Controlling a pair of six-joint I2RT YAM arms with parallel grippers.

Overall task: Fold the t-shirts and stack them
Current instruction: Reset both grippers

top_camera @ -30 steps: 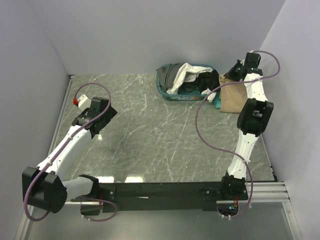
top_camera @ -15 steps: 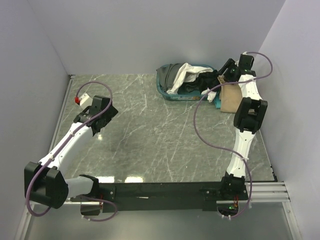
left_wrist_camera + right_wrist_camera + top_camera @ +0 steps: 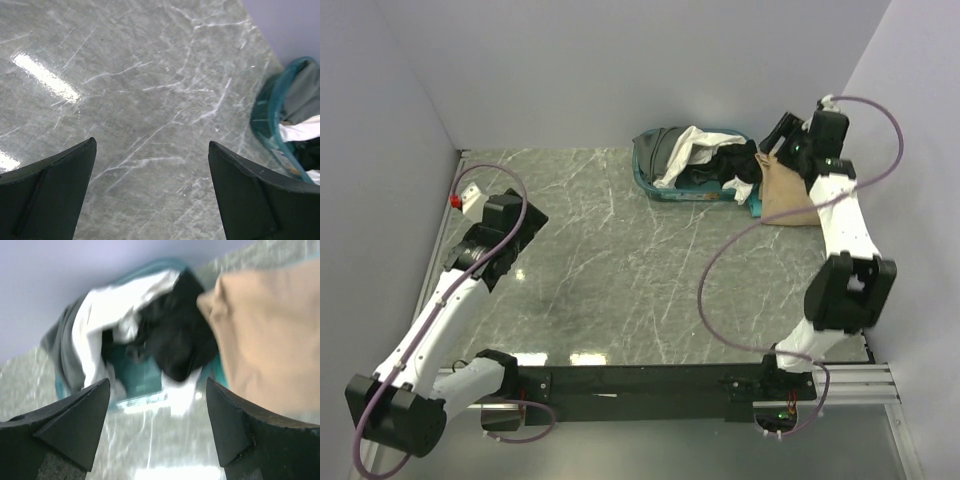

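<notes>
A folded tan t-shirt (image 3: 788,198) lies flat on the table, right of the teal basket (image 3: 650,185). White (image 3: 688,150), black (image 3: 728,165) and dark grey (image 3: 660,146) t-shirts are bunched in the basket. My right gripper (image 3: 778,138) hovers open above the basket's right end and the tan shirt's far edge, holding nothing. In the right wrist view the open gripper (image 3: 157,385) frames the black shirt (image 3: 180,335) and white shirt (image 3: 130,305), with the tan shirt (image 3: 265,330) at right. My left gripper (image 3: 515,238) (image 3: 151,142) hangs open over bare table at the left.
The marble table (image 3: 620,270) is bounded by grey walls at the back and both sides. The basket rim (image 3: 267,115) shows at the right edge of the left wrist view. A black rail (image 3: 650,380) with the arm bases runs along the near edge.
My right gripper has opened and let go of the tan shirt, which now lies on the table; the right arm's elbow swung out toward the near right. The left arm rose a little.
</notes>
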